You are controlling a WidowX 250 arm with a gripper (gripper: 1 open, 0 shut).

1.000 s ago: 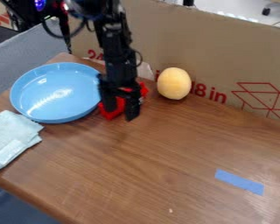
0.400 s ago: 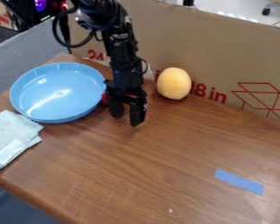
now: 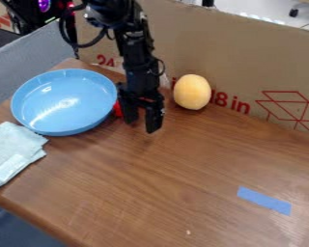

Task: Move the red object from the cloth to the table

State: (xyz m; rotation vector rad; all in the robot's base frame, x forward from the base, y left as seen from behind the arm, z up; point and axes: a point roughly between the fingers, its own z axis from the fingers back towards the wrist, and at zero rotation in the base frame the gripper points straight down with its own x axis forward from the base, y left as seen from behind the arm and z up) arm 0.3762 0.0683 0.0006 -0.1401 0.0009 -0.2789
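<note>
My gripper (image 3: pixel 142 118) points straight down over the brown table (image 3: pixel 183 183), just right of the blue plate. Its two dark fingers (image 3: pixel 154 120) stand apart, so it is open. Of the red object (image 3: pixel 119 110) only a small sliver shows, low on the table between the plate's rim and the left finger; the gripper hides the rest of it. I cannot tell whether the fingers touch it. The pale bluish-white cloth (image 3: pixel 11 154) lies wrinkled at the table's left edge, well away from the gripper, with nothing on it.
A round light-blue plate (image 3: pixel 63 102) sits left of the gripper. A yellowish ball (image 3: pixel 191 92) rests to its right against the cardboard box (image 3: pixel 247 58) along the back. A strip of blue tape (image 3: pixel 263 201) is stuck at the front right.
A second ago the red object showed plainly around the fingertips; now only a sliver shows left of them. The gripper has stayed open and hardly moved.
</note>
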